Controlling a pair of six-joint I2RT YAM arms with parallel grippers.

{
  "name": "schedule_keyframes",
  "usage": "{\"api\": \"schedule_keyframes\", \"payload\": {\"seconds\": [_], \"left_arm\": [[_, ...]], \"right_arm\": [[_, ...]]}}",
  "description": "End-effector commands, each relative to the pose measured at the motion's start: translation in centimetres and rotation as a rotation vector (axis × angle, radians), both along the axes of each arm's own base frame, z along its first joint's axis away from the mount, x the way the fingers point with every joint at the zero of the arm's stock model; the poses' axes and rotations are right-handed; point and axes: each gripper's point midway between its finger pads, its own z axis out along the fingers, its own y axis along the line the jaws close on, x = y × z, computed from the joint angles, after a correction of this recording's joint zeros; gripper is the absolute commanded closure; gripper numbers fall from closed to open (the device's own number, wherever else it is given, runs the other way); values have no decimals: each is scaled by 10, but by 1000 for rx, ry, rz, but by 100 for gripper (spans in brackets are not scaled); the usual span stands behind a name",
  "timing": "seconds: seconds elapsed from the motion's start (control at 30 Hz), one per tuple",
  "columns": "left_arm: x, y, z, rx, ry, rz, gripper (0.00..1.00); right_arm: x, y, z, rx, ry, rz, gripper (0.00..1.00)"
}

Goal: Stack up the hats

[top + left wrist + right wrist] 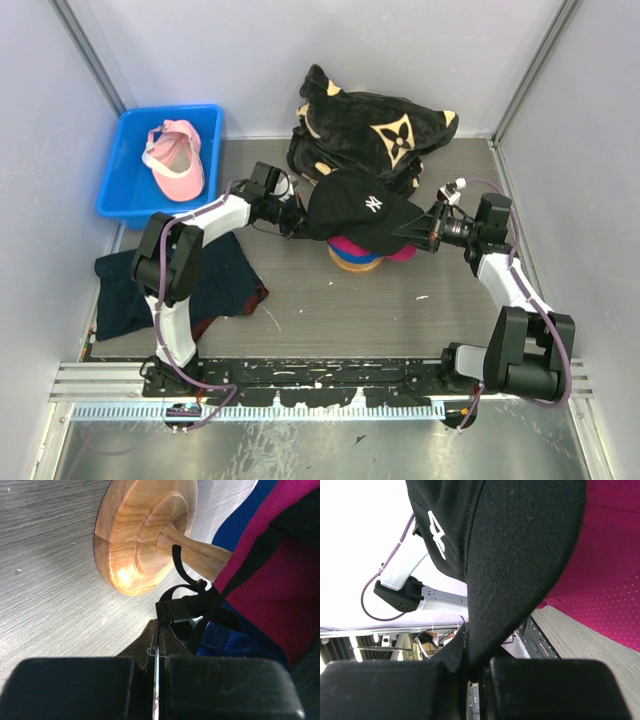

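The black cap [360, 205] with a white logo hangs between both grippers, just above the magenta cap [348, 246] and the royal blue cap [340, 256], which are stacked on a wooden stand [360, 265]. My left gripper [298, 215] is shut on the black cap's back strap [175, 611]. My right gripper [420, 228] is shut on its brim [520, 555]. The left wrist view shows the stand's base [145, 535], the magenta cap [280, 580] and the blue cap [225, 645]. The light pink cap [175, 160] lies in the blue bin [120, 190].
A big black plush bundle [380, 125] with tan flower marks sits at the back, right behind the stand. A flat dark navy cloth [215, 280] lies at the front left under the left arm. Grey walls close in both sides.
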Motion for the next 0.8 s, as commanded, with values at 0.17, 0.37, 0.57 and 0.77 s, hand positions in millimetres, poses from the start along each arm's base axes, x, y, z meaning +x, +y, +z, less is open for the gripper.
{"api": "schedule_keyframes", "payload": {"seconds": [0.17, 0.37, 0.57, 0.77], "left_arm": [[24, 30, -13, 24, 13, 68, 98], [40, 52, -17, 28, 13, 119, 98], [47, 51, -13, 14, 15, 118, 98], [50, 48, -12, 3, 18, 112, 98]], "right_arm": [[18, -6, -32, 26, 70, -54, 99], [31, -14, -26, 17, 35, -70, 99], [48, -21, -34, 15, 75, -83, 99], [47, 13, -33, -10, 69, 43, 99]]}}
